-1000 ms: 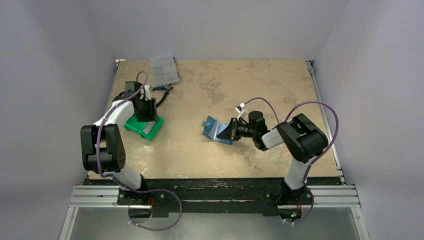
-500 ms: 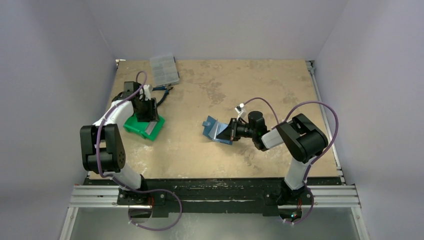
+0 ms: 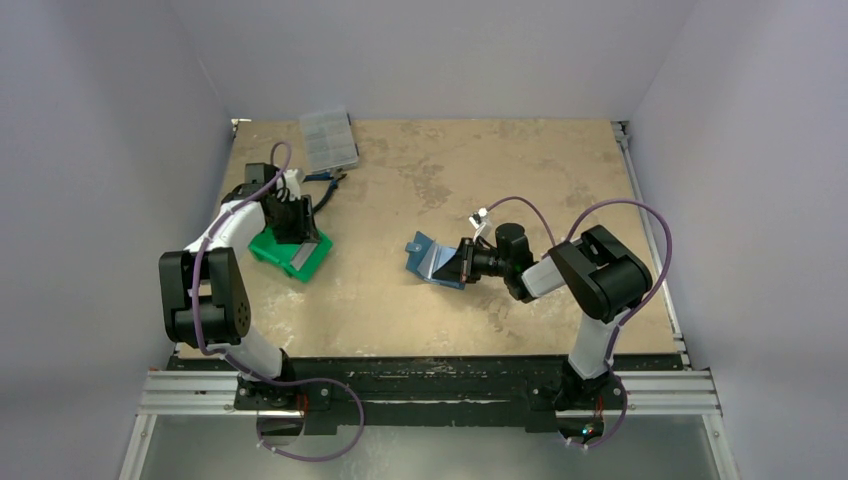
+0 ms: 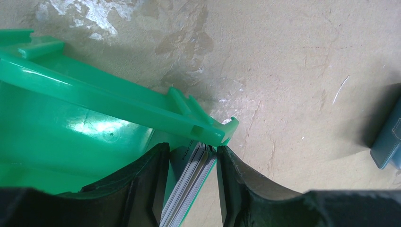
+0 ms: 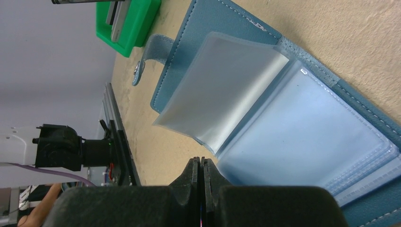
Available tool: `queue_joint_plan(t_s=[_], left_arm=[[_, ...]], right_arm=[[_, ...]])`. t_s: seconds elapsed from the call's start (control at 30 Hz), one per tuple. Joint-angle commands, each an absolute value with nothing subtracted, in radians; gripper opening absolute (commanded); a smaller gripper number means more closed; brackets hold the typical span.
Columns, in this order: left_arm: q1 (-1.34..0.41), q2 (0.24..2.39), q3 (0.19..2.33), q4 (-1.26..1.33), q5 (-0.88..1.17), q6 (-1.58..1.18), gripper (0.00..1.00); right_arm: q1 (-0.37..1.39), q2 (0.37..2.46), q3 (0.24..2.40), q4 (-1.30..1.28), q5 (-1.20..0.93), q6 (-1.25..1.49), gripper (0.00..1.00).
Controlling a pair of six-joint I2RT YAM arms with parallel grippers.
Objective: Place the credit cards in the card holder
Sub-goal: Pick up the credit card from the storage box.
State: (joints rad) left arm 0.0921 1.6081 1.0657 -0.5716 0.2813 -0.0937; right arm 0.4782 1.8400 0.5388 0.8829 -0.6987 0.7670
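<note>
In the left wrist view the credit cards (image 4: 187, 189) run off the bottom edge between the fingers of the left hand (image 4: 191, 156). They cannot be counted, and whether the fingers press the stack cannot be told. The green tray (image 4: 71, 127) is cut by the left edge, and only a corner of the card holder (image 4: 388, 137) shows at the right edge. In the right wrist view the card holder runs off the right and bottom edges. From above, the clear box (image 3: 328, 140) at upper left is too small to show its contents.

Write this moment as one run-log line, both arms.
left gripper: fingers part open around credit cards in green tray | right gripper: fingers shut at open card holder | cards not yet inserted
</note>
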Motion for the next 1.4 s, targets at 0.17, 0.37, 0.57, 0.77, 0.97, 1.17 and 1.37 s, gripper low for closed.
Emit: queue_joint_plan(t_s=[0.17, 0.37, 0.57, 0.77, 0.97, 1.17, 1.37], left_arm=[[0.109, 1.566, 1.074, -0.565, 0.348, -0.11, 0.41], [0.112, 1.569, 1.077, -0.571, 0.359, -0.106, 0.37], [0.113, 1.565, 1.083, -0.577, 0.363, -0.103, 0.37], [0.112, 1.569, 1.082, -0.578, 0.38, -0.102, 0.39], [0.112, 1.566, 1.089, -0.584, 0.388, -0.103, 0.36], [0.112, 1.568, 1.092, -0.589, 0.395, -0.101, 0.33], [0.113, 1.565, 1.095, -0.591, 0.407, -0.1, 0.33]], right_arm=[[0.486, 1.84, 0.563, 0.924, -0.712, 0.772, 0.02], [0.486, 1.842, 0.566, 0.926, -0.713, 0.773, 0.02], [0.486, 1.844, 0.565, 0.925, -0.716, 0.773, 0.02], [0.485, 1.845, 0.565, 0.927, -0.716, 0.775, 0.02], [0.486, 1.847, 0.566, 0.929, -0.718, 0.776, 0.02], [0.487, 1.848, 0.565, 0.931, -0.719, 0.778, 0.02], [0.487, 1.848, 0.565, 0.933, -0.721, 0.779, 0.02]])
